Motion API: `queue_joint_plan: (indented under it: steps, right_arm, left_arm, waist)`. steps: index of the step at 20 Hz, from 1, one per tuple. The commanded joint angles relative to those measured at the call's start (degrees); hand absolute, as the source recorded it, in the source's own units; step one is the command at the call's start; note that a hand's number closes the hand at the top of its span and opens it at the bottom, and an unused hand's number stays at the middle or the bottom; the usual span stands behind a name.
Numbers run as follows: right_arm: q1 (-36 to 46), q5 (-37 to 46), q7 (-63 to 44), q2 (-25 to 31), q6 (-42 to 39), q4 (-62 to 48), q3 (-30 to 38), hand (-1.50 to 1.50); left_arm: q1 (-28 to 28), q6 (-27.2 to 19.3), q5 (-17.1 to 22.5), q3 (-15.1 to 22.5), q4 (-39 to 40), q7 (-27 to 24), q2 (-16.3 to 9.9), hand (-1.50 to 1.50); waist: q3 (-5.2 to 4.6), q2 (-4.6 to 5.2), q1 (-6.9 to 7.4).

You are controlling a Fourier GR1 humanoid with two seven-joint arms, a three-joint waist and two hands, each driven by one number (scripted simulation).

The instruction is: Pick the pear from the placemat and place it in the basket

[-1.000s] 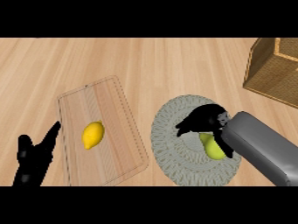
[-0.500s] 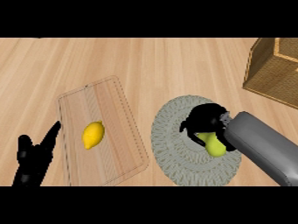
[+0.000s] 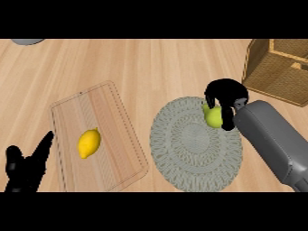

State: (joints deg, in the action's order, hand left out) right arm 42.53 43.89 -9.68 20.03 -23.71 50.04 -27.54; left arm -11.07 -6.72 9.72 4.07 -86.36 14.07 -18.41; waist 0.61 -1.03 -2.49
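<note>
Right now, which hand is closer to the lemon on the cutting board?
Left. The left hand rests open just off the cutting board, beside the lemon. The right hand is across the placemat, curled around the pear.

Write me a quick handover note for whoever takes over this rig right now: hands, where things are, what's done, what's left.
Right hand: fingers curled round the green pear, over the upper right part of the round grey woven placemat. Whether the pear is clear of the mat cannot be told.
Left hand: open, resting at the lower left, holding nothing.
Brown wicker basket: at the upper right, pear not yet in it.
Yellow lemon lies on the wooden cutting board; not part of the job.
Done: pear grasped. Left: carry it to the basket and release.
</note>
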Motion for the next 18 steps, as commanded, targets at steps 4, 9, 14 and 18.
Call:
queue_joint_plan:
  steps: [4, 9, 14, 18]
  right_arm:
    - [4.4, 2.8, -30.7, -10.8, 19.3, 0.9, 10.5, 1.50]
    - [7.7, -1.8, -32.8, -17.0, 40.2, 10.7, 21.8, 1.50]
    - [13.0, 5.8, -39.0, -14.5, 48.8, 16.0, 23.4, 1.50]
    - [13.6, 10.7, -47.1, -12.0, 45.8, 21.9, 23.4, 1.50]
  left_arm:
    - [0.4, 0.8, 0.0, 1.0, 2.6, 0.4, 1.1, 0.00]
    - [-0.9, 1.0, 0.0, 1.3, 2.1, 0.8, 1.1, 0.00]
    - [2.0, 1.6, 0.5, 0.6, 1.9, 3.0, 0.6, 0.00]
    - [0.7, 3.3, 1.8, 0.0, 2.0, 2.8, 0.5, 0.00]
  waist:
    - [-0.73, 0.63, 0.95]
    - [-0.52, 0.36, 0.64]
    - [-0.64, 0.73, 1.46]
    - [-0.64, 0.61, 1.53]
